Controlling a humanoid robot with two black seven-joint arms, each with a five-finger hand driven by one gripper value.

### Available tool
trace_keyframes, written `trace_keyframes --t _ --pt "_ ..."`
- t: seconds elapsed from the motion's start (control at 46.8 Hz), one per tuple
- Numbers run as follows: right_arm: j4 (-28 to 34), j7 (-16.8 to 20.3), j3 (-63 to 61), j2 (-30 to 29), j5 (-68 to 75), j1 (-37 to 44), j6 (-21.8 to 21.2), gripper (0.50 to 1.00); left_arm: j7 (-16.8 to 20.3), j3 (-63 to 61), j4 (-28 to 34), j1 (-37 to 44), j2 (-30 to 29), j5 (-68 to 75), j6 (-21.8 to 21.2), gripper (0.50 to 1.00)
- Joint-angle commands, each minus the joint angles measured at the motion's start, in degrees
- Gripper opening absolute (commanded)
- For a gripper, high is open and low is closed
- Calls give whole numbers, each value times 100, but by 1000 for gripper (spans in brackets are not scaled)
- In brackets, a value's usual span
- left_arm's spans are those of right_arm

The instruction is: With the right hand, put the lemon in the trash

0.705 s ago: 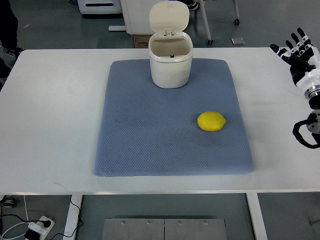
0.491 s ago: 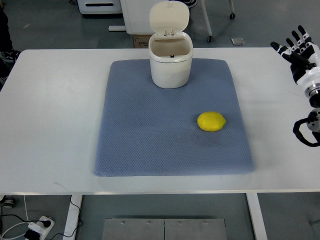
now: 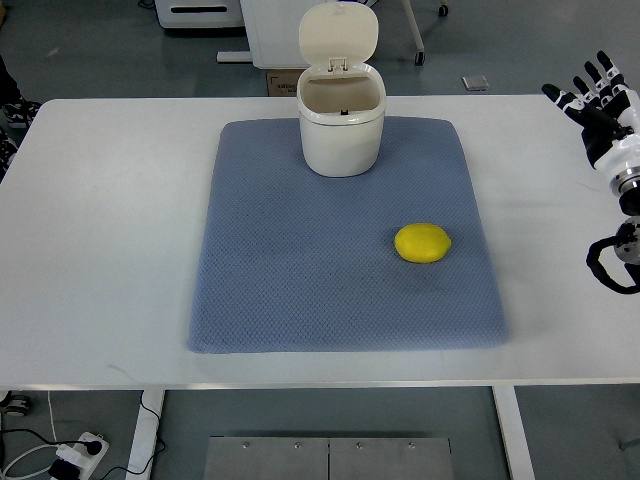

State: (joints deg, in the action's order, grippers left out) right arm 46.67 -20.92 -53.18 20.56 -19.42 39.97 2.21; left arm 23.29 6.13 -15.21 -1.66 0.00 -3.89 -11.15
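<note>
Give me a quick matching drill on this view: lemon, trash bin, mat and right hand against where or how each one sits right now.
Things:
1. lemon
2. trash bin
3. blue mat
4. right hand

States:
A. lid flipped up, standing at the mat's far edge
B. fingers spread, holding nothing, at the table's right edge
C. lying on the mat's right part, untouched
D. spread flat on the white table

Pairs: 1-C, 2-A, 3-D, 4-B
</note>
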Motion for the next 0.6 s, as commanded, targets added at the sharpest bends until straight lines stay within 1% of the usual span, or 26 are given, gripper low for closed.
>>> trace_keyframes --t 0.0,0.577 --pt "9 -9 -8 -17 0 -7 -1 1000 0 2 0 7 0 2 -2 1000" --pt "9 -9 -17 9 0 29 -1 1000 0 2 0 -1 0 2 -2 1000"
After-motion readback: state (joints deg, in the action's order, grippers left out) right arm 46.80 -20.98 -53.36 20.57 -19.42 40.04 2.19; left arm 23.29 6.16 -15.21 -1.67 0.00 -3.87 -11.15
